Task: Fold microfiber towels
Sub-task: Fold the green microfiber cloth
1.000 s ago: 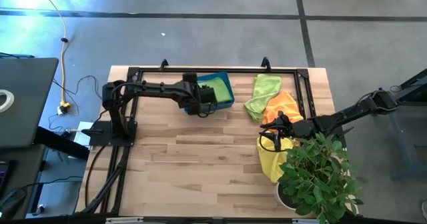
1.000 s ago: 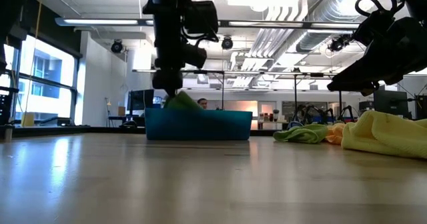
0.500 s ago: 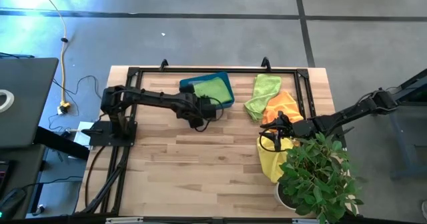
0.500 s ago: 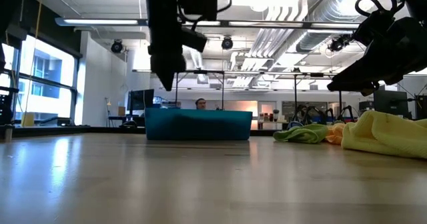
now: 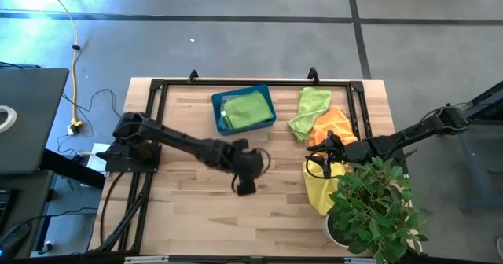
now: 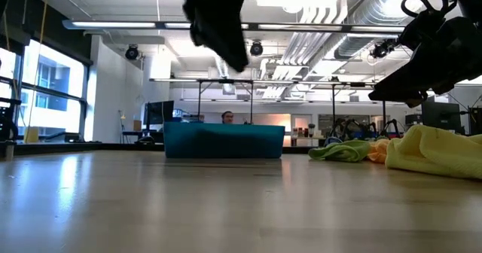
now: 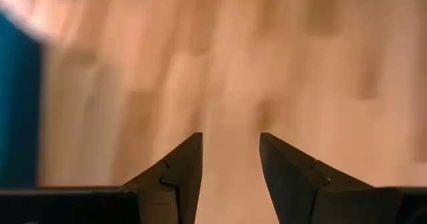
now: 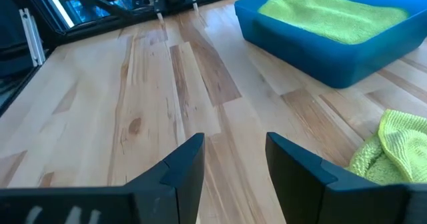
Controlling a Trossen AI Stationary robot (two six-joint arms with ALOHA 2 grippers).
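No writing can be read. The left end effector hangs open and empty, well clear of the teal bin; the right end effector, also open and empty, is beside the yellow towel.

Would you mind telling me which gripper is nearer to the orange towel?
Right. The right gripper hovers just by the orange towel; the left gripper is over bare wood mid-table, well away.

Folded towel in bin at table's rear centre, loose towels piled right, plant front-right
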